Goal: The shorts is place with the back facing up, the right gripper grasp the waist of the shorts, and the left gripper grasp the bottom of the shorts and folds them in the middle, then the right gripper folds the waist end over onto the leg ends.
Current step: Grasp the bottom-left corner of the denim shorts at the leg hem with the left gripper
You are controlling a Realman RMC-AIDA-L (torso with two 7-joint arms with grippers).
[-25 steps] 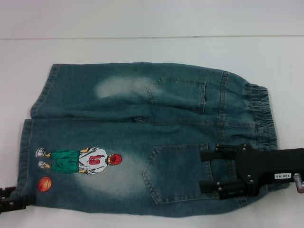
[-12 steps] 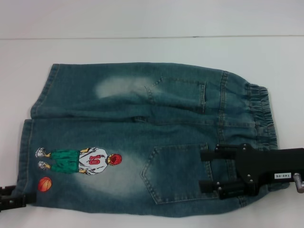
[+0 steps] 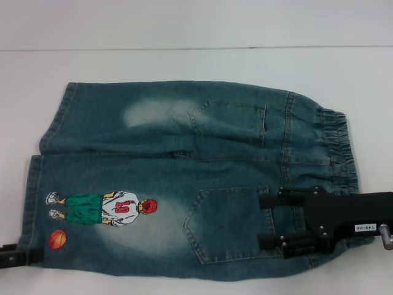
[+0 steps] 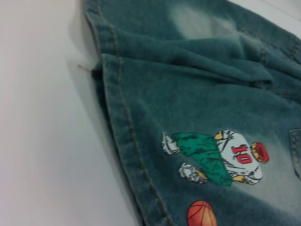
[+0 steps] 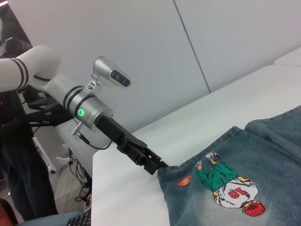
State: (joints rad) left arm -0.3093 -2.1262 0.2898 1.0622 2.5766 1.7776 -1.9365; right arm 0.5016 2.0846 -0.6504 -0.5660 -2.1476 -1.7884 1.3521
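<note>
A white tabletop [image 3: 184, 64] spans the scene. Beyond its far edge stands a pale wall [image 3: 196, 21] made of panels.

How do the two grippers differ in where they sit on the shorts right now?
The right gripper lies over the near back pocket beside the waist, its open fingers reaching across the denim; the left gripper only meets the corner of the bottom hem, mostly off the shorts. The right carries a white label, the left a green light. Both are black.
</note>
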